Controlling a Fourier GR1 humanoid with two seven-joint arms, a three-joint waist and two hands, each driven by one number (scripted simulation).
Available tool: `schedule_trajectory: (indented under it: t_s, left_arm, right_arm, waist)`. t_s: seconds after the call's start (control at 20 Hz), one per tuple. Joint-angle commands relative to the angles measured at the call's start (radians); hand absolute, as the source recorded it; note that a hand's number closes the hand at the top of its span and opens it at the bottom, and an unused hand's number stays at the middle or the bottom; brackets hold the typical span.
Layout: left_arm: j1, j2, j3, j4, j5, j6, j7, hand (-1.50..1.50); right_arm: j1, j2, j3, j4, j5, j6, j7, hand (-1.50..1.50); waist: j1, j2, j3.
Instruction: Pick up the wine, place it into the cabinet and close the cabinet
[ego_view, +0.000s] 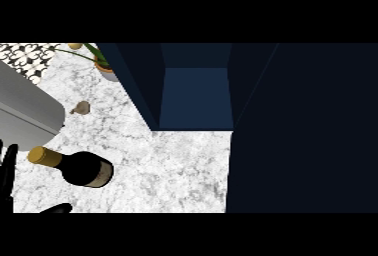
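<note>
With the bottle (83, 168) standing lower left and only dark hand (7, 170) slivers at the left edge, grasp unreadable, I'd grip its body, then lift toward the open cabinet (196, 97).

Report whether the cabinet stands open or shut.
Open: the cabinet shows its blue inside, door swung out; wine bottle on the counter.

Black hand (7, 170), slim dark fingers, rounded glossy black tip
</note>
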Motion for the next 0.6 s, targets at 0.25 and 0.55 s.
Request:
schedule_trajectory:
  t_s: [0.25, 0.55]
  left_arm:
    - [0.015, -0.013, 0.141, 0.215, 0.109, -0.133, -0.198, -1.5]
    - [-0.034, -0.038, 0.161, 0.367, 0.093, -0.154, -0.308, -1.5]
  right_arm:
    - [0.005, 0.005, 0.007, -0.144, -0.034, -0.009, 0.084, -1.5]
    - [-0.047, -0.011, -0.028, -0.142, -0.057, -0.013, 0.117, -1.5]
  waist:
    - [-0.002, 0.001, 0.0]
    - [-0.005, 0.002, 0.001]
